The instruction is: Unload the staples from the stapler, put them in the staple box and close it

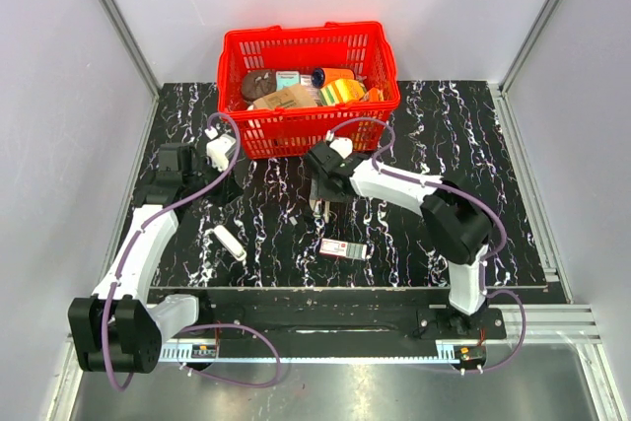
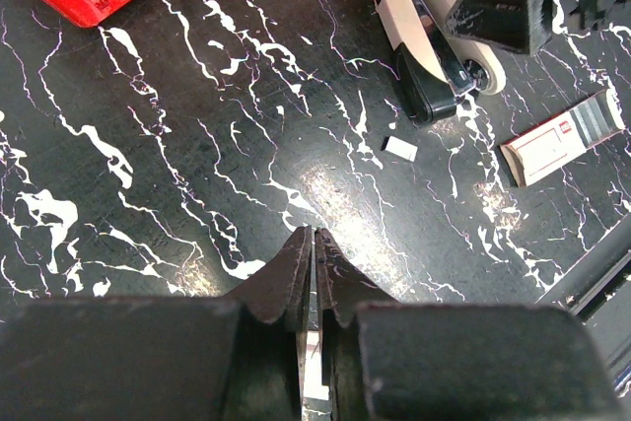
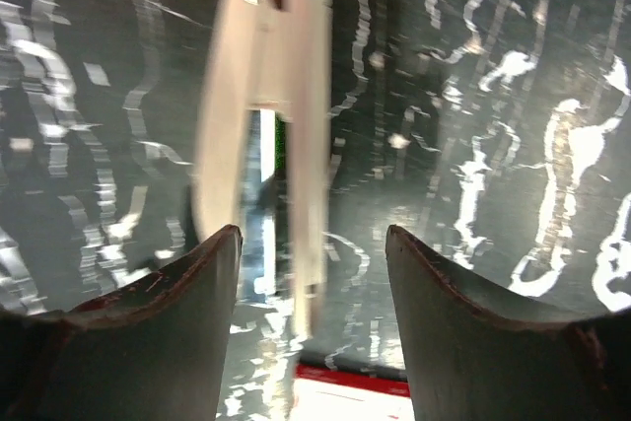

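Jaws on the right gripper [image 3: 311,234] are sitting spread either side of the blurred stapler [image 3: 296,96]; left gripper [image 2: 314,236] jaws are pressing together. Staples [image 2: 399,148] are lying just beside the stapler's dark end, red-and-white box [image 2: 562,140] near, red basket [image 1: 308,91] behind.

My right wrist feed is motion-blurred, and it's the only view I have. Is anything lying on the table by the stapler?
Observer: Yes, a small pale strip, likely staples, lies just off the dark end of the stapler.
Operator: Where is the left gripper?
Observer: The left gripper is shut and apart from the stapler.
Operator: Any other loose parts?
Observer: A white oblong piece lies on the table beside the left arm.
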